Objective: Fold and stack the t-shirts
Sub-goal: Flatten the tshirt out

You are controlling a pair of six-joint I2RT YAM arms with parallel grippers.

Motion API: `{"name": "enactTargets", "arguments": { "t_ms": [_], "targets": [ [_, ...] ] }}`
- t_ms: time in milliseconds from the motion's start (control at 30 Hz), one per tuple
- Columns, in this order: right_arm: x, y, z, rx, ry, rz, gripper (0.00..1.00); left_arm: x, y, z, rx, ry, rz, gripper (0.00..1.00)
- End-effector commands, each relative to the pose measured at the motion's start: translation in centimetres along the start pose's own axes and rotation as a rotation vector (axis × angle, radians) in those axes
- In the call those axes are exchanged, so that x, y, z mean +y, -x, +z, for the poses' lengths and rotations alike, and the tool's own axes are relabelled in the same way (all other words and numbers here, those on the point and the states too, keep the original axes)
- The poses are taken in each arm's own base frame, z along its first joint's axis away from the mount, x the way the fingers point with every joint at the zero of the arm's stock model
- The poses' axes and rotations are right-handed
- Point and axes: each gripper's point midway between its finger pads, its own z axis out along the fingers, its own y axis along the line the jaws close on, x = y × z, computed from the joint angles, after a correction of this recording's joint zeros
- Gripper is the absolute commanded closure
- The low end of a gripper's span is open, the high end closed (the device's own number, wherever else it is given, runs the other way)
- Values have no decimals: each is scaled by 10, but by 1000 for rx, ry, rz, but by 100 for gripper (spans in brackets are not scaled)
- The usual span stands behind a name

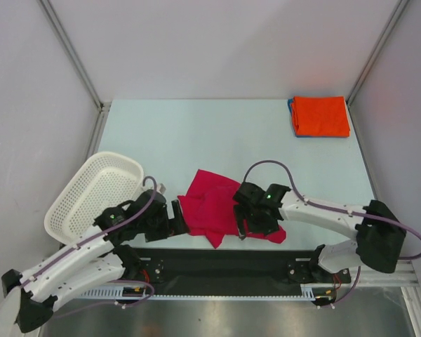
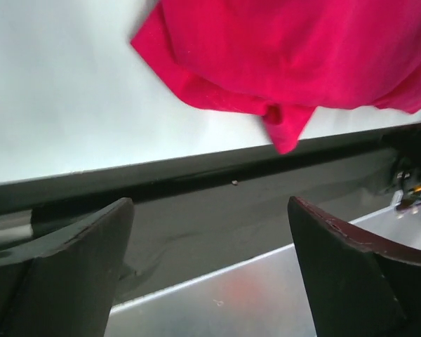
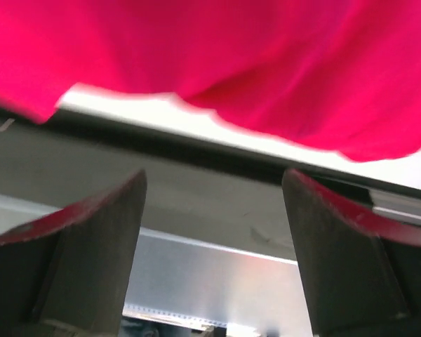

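Both arms reach in low over the pale surface (image 1: 217, 133) from the bottom of the frame. The left arm (image 1: 77, 253) lies lower left beside the white basket (image 1: 91, 193), and the right arm (image 1: 323, 214) comes in from lower right. The crimson t-shirt (image 1: 207, 207) lies crumpled at lower centre between them. The orange t-shirt (image 1: 321, 116) sits folded upper right on a blue one (image 1: 292, 112). The left hand (image 1: 177, 219) is at the crimson shirt's left edge, spread wide and empty. The right hand (image 1: 251, 223) is over its right part, fingers apart with nothing between them.

Colours near your right gripper (image 1: 252, 226)
Crimson t-shirt (image 1: 210, 209) by it, orange t-shirt (image 1: 323, 116) far beyond, white perforated basket (image 1: 98, 193).
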Motion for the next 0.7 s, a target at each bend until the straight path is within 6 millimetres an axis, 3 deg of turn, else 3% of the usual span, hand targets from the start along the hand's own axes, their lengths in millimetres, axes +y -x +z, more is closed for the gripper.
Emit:
{"name": "enactTargets", "arguments": {
  "t_ms": [0,100,200,333,400,500,533,600,633,667],
  "targets": [
    [-22,27,20,-124,-138,55,19,-27,-5,26,36,-136,-41,2],
    [-30,33,27,-140,-168,64,20,-30,4,48,16,-117,-53,0],
    [-43,36,30,-143,-198,75,20,-48,18,59,1,-137,-50,3],
    [-53,37,36,-127,-185,86,23,-40,35,80,-15,-23,-38,23],
    [-46,39,40,-122,-134,90,25,-39,41,87,-7,-18,-32,24],
    [-42,41,43,-113,-96,89,39,-34,45,101,33,2,-47,36],
    [-40,44,42,-119,-89,89,53,-34,48,101,31,1,-47,48],
    [-38,48,36,-130,-80,73,69,-42,57,97,12,-11,-23,57],
    [-38,50,34,-137,-79,69,88,-43,59,94,7,-11,-15,65],
    [-36,55,28,-153,-75,69,96,-45,63,90,-5,-11,5,71]
  ]
}}
